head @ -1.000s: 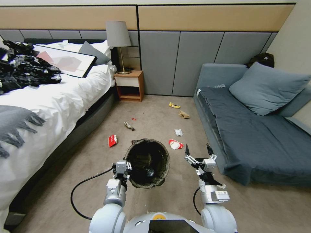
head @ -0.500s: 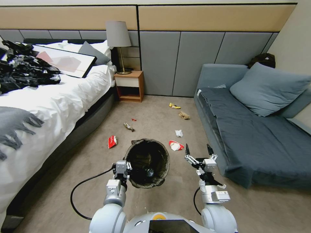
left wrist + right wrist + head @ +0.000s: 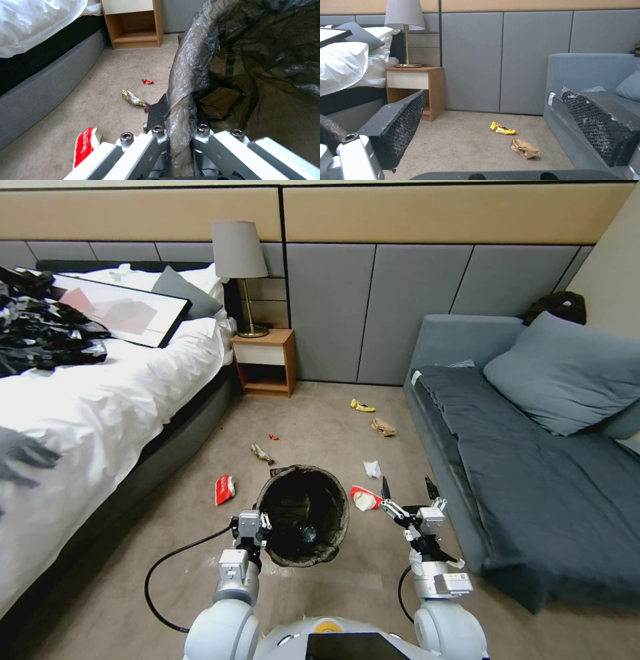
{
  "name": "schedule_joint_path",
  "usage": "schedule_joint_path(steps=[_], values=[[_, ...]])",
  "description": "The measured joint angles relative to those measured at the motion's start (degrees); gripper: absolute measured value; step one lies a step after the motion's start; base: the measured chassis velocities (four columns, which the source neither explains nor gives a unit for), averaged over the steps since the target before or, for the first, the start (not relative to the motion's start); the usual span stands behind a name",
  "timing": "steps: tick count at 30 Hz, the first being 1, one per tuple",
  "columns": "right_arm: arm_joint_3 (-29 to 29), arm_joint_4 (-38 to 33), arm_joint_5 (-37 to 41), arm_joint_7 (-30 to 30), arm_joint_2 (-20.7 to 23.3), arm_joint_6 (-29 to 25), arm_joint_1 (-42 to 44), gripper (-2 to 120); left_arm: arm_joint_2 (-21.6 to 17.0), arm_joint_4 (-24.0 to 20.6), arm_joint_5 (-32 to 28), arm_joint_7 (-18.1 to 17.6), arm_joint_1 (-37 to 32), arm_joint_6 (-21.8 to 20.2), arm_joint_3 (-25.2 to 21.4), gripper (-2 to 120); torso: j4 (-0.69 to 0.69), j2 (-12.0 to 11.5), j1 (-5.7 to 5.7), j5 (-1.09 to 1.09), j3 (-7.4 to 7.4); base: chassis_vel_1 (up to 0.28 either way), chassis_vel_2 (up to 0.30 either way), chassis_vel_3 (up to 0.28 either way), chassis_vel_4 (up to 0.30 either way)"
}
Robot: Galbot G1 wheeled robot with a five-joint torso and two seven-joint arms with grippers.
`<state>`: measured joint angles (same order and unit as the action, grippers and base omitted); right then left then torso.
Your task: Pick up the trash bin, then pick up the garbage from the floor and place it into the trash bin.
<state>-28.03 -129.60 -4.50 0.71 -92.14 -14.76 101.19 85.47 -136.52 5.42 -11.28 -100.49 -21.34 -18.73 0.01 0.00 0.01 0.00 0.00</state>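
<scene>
The trash bin (image 3: 301, 469), lined with a dark bag, hangs in front of me in the head view. My left gripper (image 3: 253, 527) is shut on the near left part of its rim, and the left wrist view shows the bag-covered rim (image 3: 186, 82) pinched in that gripper (image 3: 180, 132). My right gripper (image 3: 408, 492) is open beside the bin, with nothing in it (image 3: 493, 91). Garbage lies on the carpet: a red-and-white wrapper (image 3: 363, 498) just left of the right gripper, another (image 3: 225, 489), a tissue (image 3: 372, 469), a shiny packet (image 3: 262, 453), brown paper (image 3: 383, 427) and a yellow wrapper (image 3: 361, 406).
A bed (image 3: 100, 400) runs along the left and a grey sofa (image 3: 533, 467) along the right, with the carpet strip between them. A wooden nightstand (image 3: 263, 363) with a lamp stands at the far wall. A black cable (image 3: 160, 573) loops by my left arm.
The whole head view has shifted: the camera has moved forward, so the litter sits nearer to me. Both grippers hold the same pose, the left still on the bin's rim.
</scene>
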Motion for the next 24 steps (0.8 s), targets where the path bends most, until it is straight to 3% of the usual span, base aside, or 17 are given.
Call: schedule_joint_path(steps=[13,24], values=[[0.19,0.57,0.1,0.6,0.0,-1.49,-0.17,100,-0.12,0.25,0.03,0.0,0.13,0.11,0.08,1,0.0,0.0,0.01,-0.01,0.0,-0.16,0.164,0.152,-0.166],[0.43,1.03,-0.77,1.99,0.0,-3.01,-0.37,100,-0.25,0.34,0.03,0.04,0.2,0.13,0.26,1,-0.01,0.0,-0.01,0.0,-0.01,-0.016,0.021,0.018,-0.022]])
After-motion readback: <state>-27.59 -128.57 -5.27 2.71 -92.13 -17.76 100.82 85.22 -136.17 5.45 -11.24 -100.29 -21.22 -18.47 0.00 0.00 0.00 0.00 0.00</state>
